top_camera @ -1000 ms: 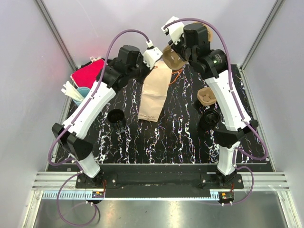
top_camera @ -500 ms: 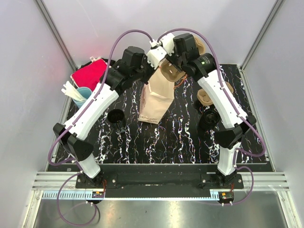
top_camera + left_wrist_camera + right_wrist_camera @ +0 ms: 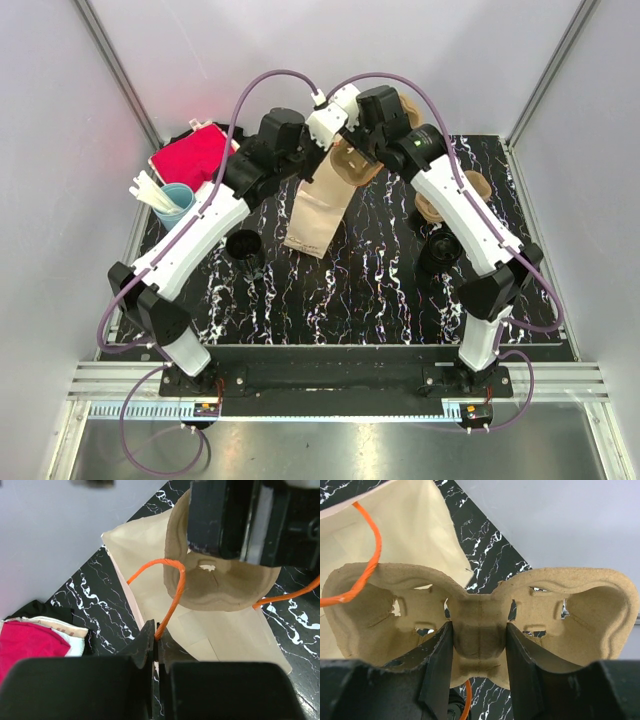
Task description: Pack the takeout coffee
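Brown moulded pulp filled the right wrist view: the cup carrier (image 3: pixel 570 620) sat clamped by its narrow middle between the two fingers of the right gripper (image 3: pixel 479 645), with one cup pocket spreading out on each side. The jaws stood part-way apart, closed on that waist and nothing else.

The left gripper (image 3: pixel 154 640) was pinched fully shut on the orange handle (image 3: pixel 175 590) of the paper bag (image 3: pixel 150 560), so the cord rose in a loop in front of the carrier.

From above, the bag was held up over the dark marbled table (image 3: pixel 380 290). Its long axis ran from the closed bottom near the table's middle up to the mouth at the far side, leaning a little right. Both grippers met at that mouth end. The carrier hung just over the opening, its long side set roughly along the bag rather than across it.

We judged that the next move turned on this. The way in lay from the right gripper back along the bag's length toward its bottom. The right arm, already holding the carrier, was the one placed to push it in, while the left held the mouth up. We could not tell whether the carrier's edge had entered the bag.

A black cup (image 3: pixel 245 245) stood well apart on the left.
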Controlling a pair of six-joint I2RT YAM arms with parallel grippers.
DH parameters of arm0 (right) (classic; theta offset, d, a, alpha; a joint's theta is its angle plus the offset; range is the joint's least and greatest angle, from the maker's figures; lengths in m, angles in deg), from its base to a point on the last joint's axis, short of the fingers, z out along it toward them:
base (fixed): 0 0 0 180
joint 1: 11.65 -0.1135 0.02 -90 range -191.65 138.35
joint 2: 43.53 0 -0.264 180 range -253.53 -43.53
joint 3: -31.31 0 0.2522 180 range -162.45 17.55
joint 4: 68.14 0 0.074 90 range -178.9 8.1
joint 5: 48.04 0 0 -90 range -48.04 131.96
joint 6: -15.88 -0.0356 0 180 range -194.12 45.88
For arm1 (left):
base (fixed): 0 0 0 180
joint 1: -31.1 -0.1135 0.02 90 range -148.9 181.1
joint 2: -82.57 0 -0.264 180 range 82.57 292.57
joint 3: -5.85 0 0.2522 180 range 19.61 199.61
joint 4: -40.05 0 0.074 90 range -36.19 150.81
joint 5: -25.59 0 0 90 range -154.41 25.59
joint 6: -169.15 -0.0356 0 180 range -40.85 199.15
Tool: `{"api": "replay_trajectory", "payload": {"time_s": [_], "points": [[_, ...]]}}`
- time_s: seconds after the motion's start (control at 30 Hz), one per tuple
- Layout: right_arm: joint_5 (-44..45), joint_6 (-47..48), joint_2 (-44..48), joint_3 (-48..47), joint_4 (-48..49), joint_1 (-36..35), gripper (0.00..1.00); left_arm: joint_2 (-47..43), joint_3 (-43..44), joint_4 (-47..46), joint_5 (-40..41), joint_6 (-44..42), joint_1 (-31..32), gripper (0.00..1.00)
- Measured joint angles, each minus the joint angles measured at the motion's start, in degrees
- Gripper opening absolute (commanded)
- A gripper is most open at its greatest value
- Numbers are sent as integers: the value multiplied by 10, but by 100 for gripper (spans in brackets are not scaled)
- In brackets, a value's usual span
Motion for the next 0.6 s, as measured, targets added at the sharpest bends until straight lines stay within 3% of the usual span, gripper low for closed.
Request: {"api": "replay_trajectory", "payload": {"time_s": [0.6], "points": [[4, -37, 15, 56, 90, -28, 43, -34, -39, -27, 53, 29, 8, 0]]}}
